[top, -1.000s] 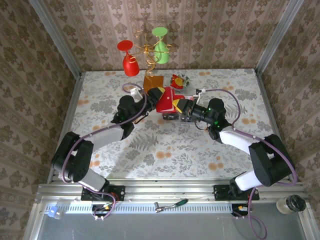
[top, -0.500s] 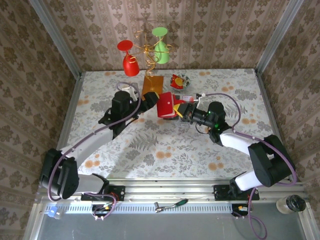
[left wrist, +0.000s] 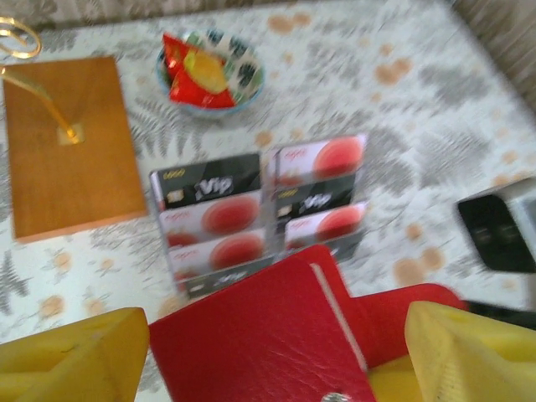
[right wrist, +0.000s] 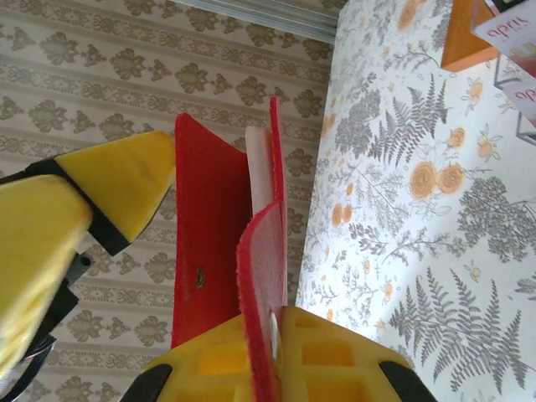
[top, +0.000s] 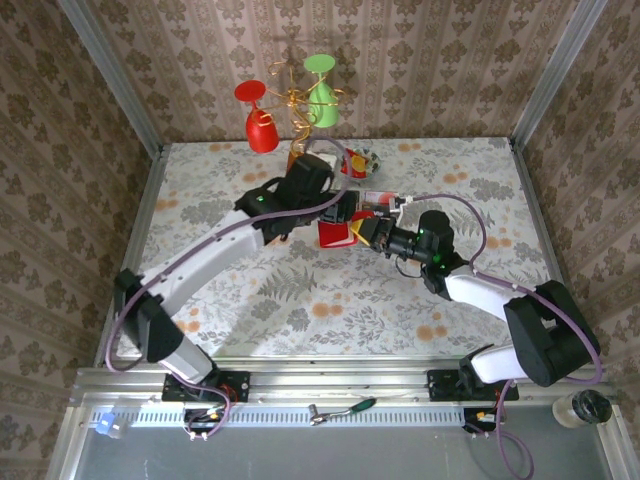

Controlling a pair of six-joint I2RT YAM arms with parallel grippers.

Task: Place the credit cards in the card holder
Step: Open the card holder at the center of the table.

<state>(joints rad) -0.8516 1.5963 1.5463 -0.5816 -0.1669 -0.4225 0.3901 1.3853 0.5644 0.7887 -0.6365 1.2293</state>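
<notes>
In the upper left lies a wooden slab [left wrist: 71,142]. At centre the credit cards [left wrist: 255,209] stand in a clear rack [left wrist: 270,201]. At lower centre the left gripper [left wrist: 276,335] is released, its fingers spread either side of the red card holder [left wrist: 251,356]. The right gripper [right wrist: 222,251] clamps the holder, which hangs open.

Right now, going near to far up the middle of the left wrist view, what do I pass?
card holder → credit cards standing in rows → bowl with the red-and-yellow wrapper in it
</notes>
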